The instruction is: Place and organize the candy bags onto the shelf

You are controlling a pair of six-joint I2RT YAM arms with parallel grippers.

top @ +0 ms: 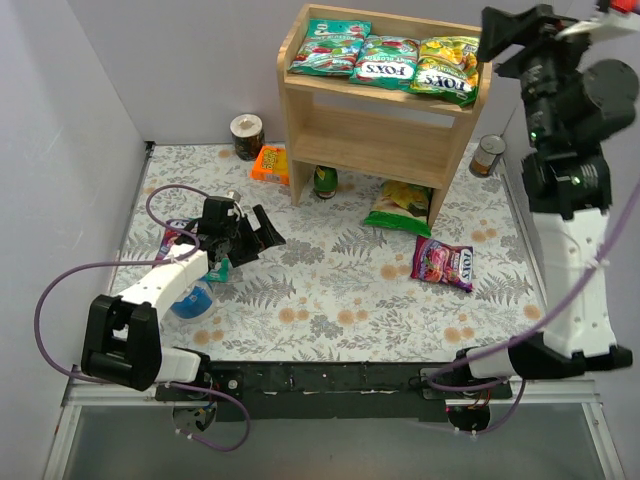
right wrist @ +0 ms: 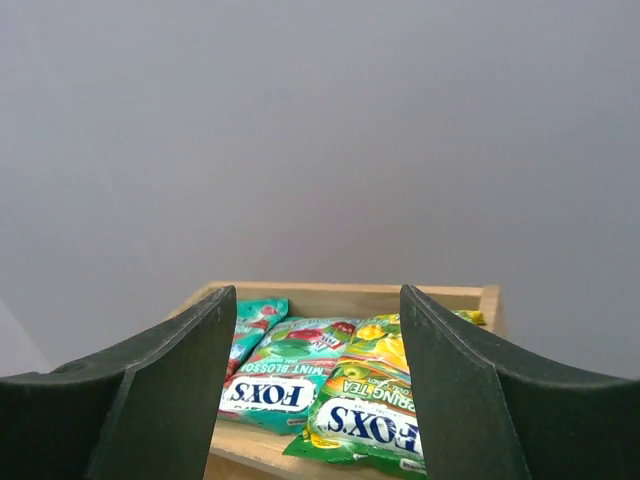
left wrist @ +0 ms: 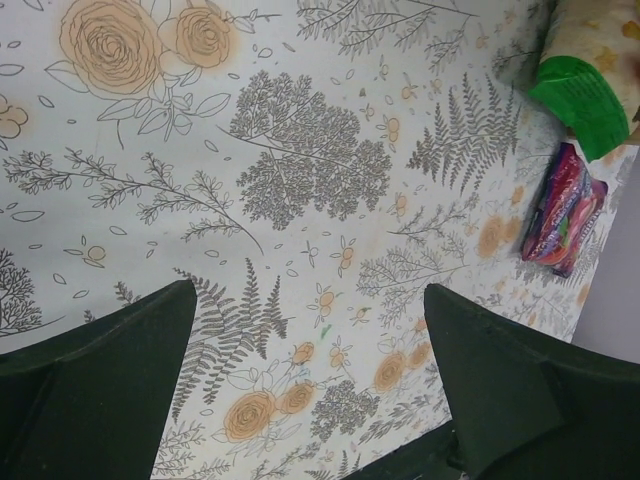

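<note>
The wooden shelf [top: 378,130] stands at the back. Its top tier holds two teal candy bags [top: 330,47] [top: 385,60] and a yellow-green candy bag [top: 447,68]. They also show in the right wrist view, teal [right wrist: 285,375] and yellow-green [right wrist: 385,405]. A purple candy bag [top: 443,263] lies on the table right of centre and shows in the left wrist view [left wrist: 563,205]. Another purple bag [top: 176,238] lies partly hidden under my left arm. My left gripper [top: 262,240] is open and empty low over the table. My right gripper [top: 487,40] is open and empty, raised by the shelf's right end.
A larger green-and-yellow snack bag [top: 400,207] leans at the shelf's foot. An orange packet [top: 270,163] lies left of the shelf. Cans stand at the back left [top: 246,136], back right [top: 488,155] and under the shelf [top: 326,180]. A blue object [top: 190,300] lies under my left arm.
</note>
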